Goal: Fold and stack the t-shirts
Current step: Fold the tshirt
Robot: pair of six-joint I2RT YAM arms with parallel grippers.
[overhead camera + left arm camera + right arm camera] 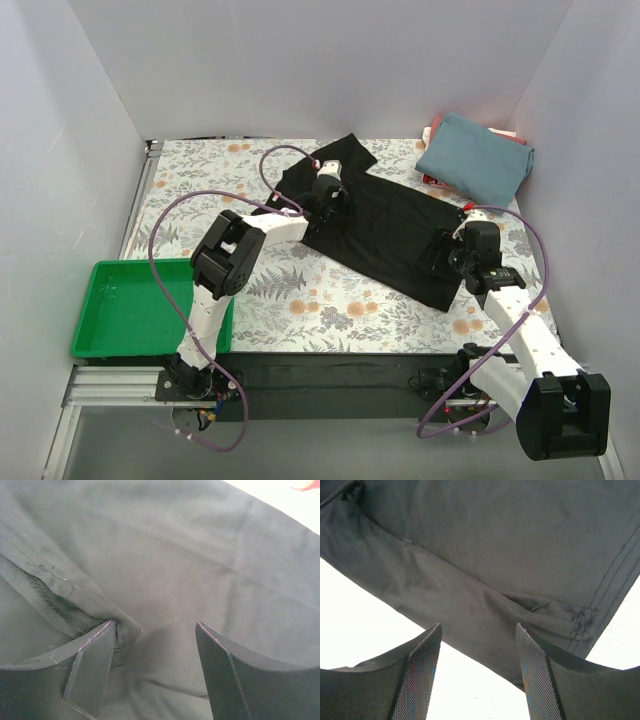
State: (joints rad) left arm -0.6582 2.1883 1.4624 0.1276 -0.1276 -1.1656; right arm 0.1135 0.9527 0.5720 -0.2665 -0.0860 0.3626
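Nearest, at the left, a green tray (140, 305) sits on the flowered surface (300, 300) with nothing of the job in it. Further in, the black t-shirt (385, 225) lies spread on a slant across the middle, one end towards the near right, the other towards the far left.

The right tool (477, 630) hangs open over the shirt's near-right end. Its wrist view shows the stitched hem corner (580, 617) just beyond the fingers, with bare surface on either side, and nothing between them. The left tool (155, 625) is further off, down over the far-left part of the shirt. It too is open; a raised ridge of cloth (75, 597) touches the inside of one finger, but nothing is pinched.

Farthest, in the far-right corner, a folded teal t-shirt (475, 160) rests on red or pink shirts (432, 128).

To my eye the black shirt is the one in hand and the fold has begun; both arms are set to take hold. The next move calls for each tool to close on a single edge of cloth, then lift and carry together so the shirt folds flat rather than bunching.
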